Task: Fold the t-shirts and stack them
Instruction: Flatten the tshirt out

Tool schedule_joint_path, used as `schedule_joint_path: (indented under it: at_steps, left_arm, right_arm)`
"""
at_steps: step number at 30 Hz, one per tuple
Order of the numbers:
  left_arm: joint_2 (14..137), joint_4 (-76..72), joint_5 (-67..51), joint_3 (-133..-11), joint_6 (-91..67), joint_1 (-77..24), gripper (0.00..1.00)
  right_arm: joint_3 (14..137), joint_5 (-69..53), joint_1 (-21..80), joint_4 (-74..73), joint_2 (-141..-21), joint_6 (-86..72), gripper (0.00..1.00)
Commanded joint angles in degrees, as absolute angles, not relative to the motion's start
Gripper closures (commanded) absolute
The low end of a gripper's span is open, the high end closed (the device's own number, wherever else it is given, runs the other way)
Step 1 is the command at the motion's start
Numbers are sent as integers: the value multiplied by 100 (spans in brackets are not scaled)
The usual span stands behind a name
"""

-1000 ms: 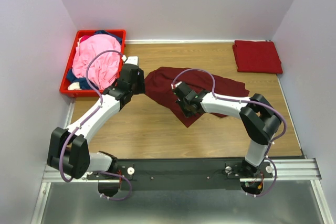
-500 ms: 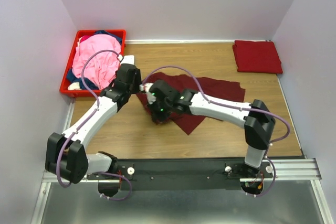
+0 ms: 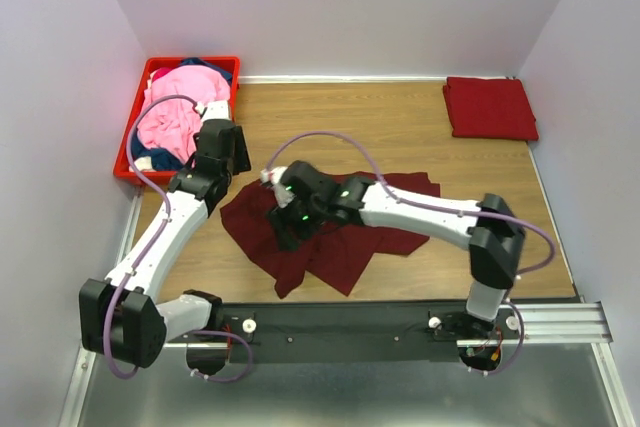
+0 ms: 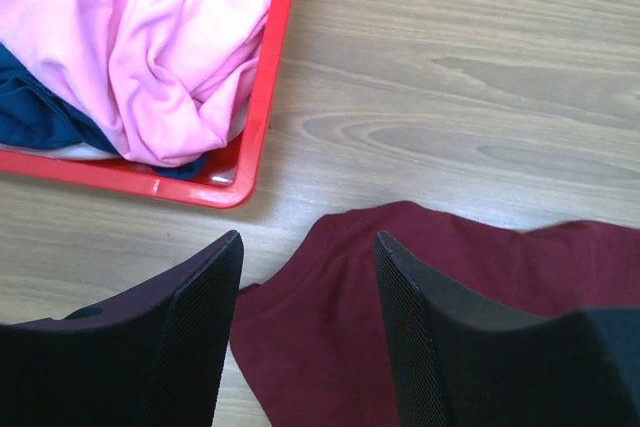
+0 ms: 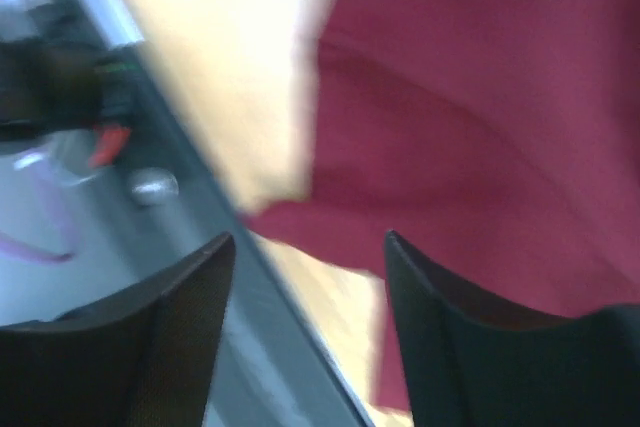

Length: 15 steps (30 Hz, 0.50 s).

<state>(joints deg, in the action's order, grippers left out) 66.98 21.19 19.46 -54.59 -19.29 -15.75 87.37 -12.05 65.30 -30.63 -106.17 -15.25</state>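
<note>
Laying-out step: maroon shirt (image 3: 330,257) crumpled at centre; left gripper (image 4: 308,247) part open and right gripper (image 5: 308,242) opening, empty; next, pinch corners, flatten

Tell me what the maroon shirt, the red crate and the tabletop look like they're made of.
Maroon shirt: soft matte cloth, probably cotton; it lies in loose folds.
Red crate: rigid glossy plastic; its rim shows bright highlights.
Tabletop: wood or wood-look laminate, satin finish; grain lines show.

Left arm (image 3: 158,239) and right arm (image 3: 425,213): white shells, black joints, looped purple cables (image 3: 322,134), black mesh-textured fingers (image 4: 203,339), green lights (image 3: 292,190) on the right.
</note>
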Motion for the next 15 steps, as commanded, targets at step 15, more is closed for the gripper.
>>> schedule_joint_path:
  at_steps: [15]
  left_arm:
    - [7496,1213,492,-4641,-3137,-2188,40]
  right_arm:
    - [5512,1143,1830,-2663,-8781,-3040,29]
